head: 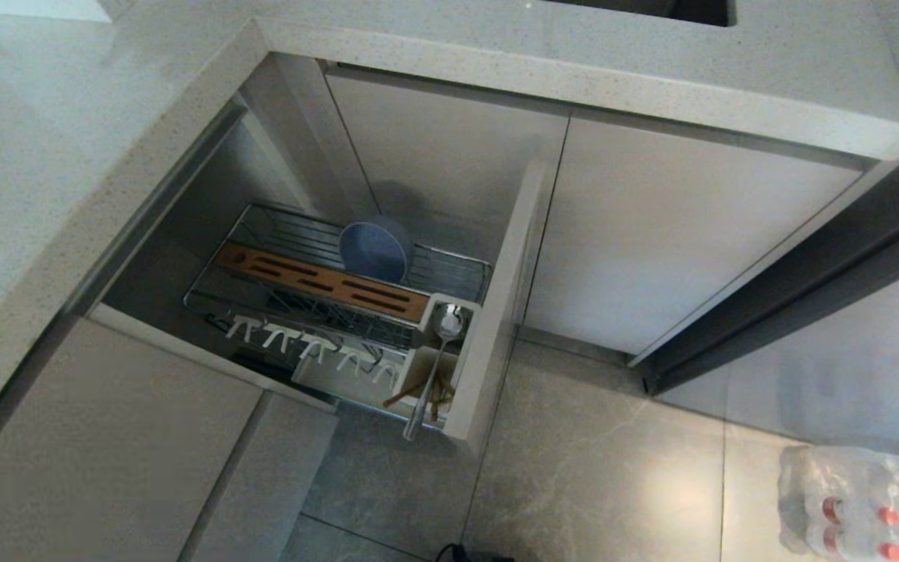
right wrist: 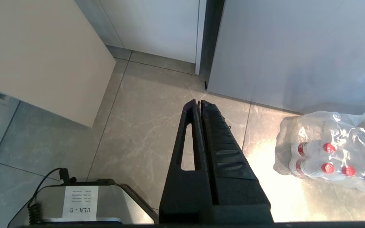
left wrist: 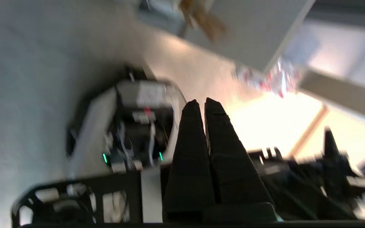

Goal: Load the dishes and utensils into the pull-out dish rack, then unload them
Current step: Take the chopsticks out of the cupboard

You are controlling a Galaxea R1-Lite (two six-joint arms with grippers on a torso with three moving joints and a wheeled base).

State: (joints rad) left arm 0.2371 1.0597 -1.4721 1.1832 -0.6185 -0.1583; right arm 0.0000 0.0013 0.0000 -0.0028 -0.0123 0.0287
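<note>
- Our left gripper (left wrist: 201,104) has its jaws pressed together with nothing between them; it hangs above the pale floor (left wrist: 265,123), with our own base beneath it, and the picture there is smeared.
- Our right gripper (right wrist: 199,103) is parked, jaws likewise closed and empty, pointing at the grey floor tiles beside a shrink-wrapped pack of bottles (right wrist: 331,155).
- Only the tip of our left gripper shows in the head view, at the left edge.
- The pull-out dish rack (head: 461,269) stands drawn out from the cabinet under the tabletop (head: 67,117), its beige front panel (head: 496,312) toward the floor.
- The light-blue bowl (head: 375,250) stands on edge in the wire basket, just behind the wooden strip (head: 325,282).
- The spoon (head: 434,367) and the chopsticks (head: 418,390) sit in the white utensil cup (head: 422,367) beside the front panel, the spoon's bowl end uppermost.
- White hooks (head: 301,339) line the rack's near rail.
</note>
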